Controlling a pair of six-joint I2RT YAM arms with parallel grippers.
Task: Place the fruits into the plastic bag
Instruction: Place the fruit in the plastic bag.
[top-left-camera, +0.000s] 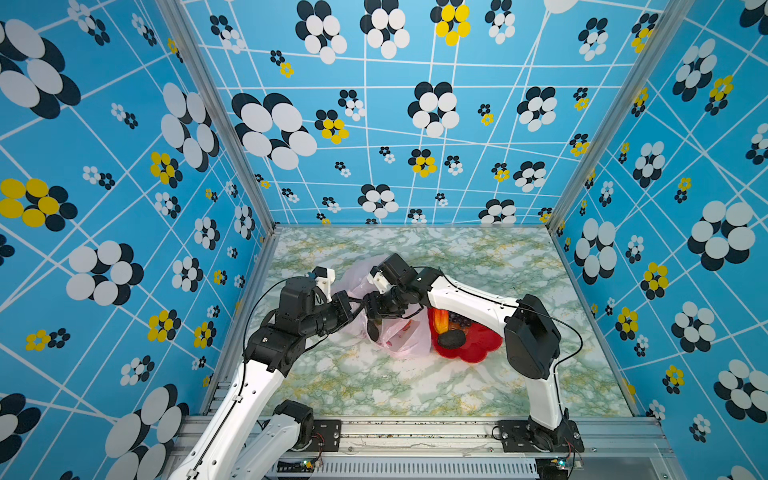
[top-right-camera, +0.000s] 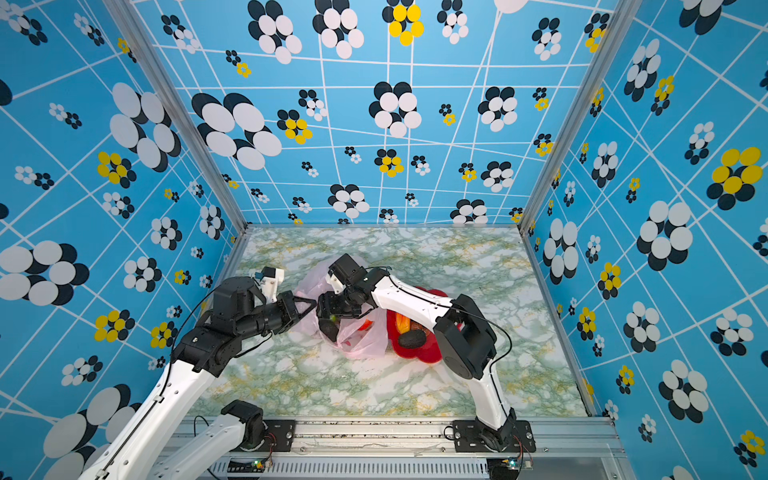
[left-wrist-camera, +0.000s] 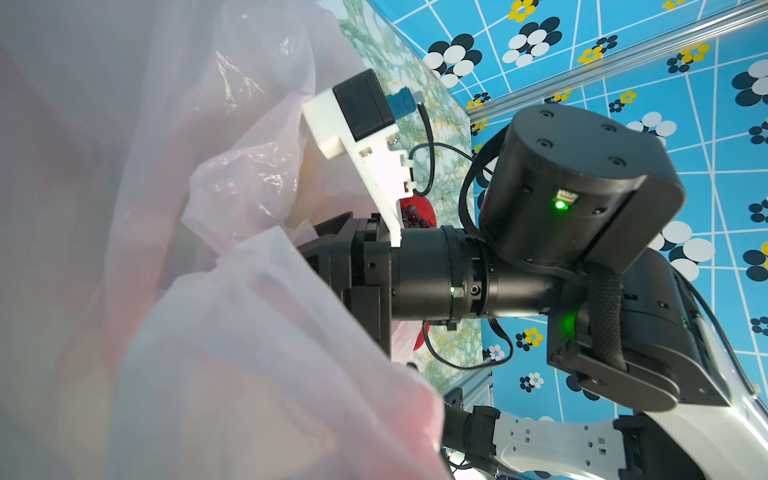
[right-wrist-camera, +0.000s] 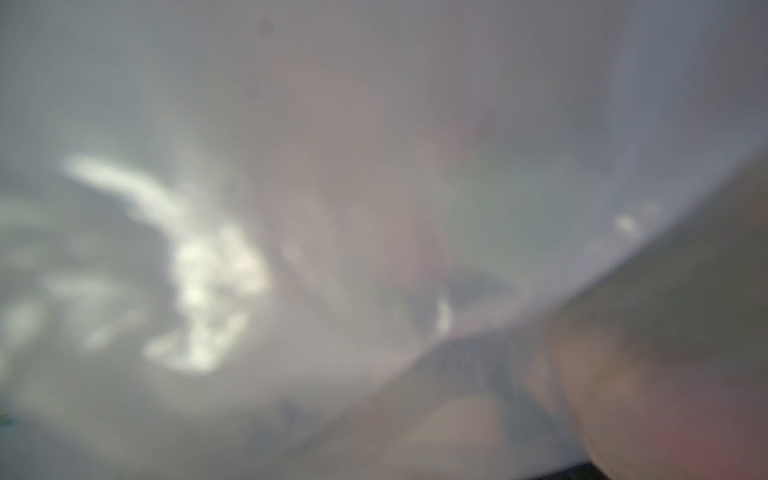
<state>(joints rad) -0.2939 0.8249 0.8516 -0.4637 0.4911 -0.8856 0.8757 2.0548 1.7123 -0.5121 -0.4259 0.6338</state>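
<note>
The table (top-left-camera: 478, 266) carries the plastic bag (top-left-camera: 405, 338). Its mouth is around the right fingers (top-left-camera: 374, 316), whose spread I cannot tell, and its rim is clamped between the left fingers (top-right-camera: 311, 302). Just beyond the right fingers, away from the left, a red plate (top-left-camera: 478, 353) holds fruits (top-left-camera: 451, 340).

You had bright, diffuse light in both top views, with only faint, soft shadows on the table (top-left-camera: 386, 386) and the walls (top-left-camera: 104, 166) bowing at the edges. Your right wrist view was all blur behind the plastic bag (right-wrist-camera: 374, 124). In your left wrist view the near film glinted and was out of focus.
</note>
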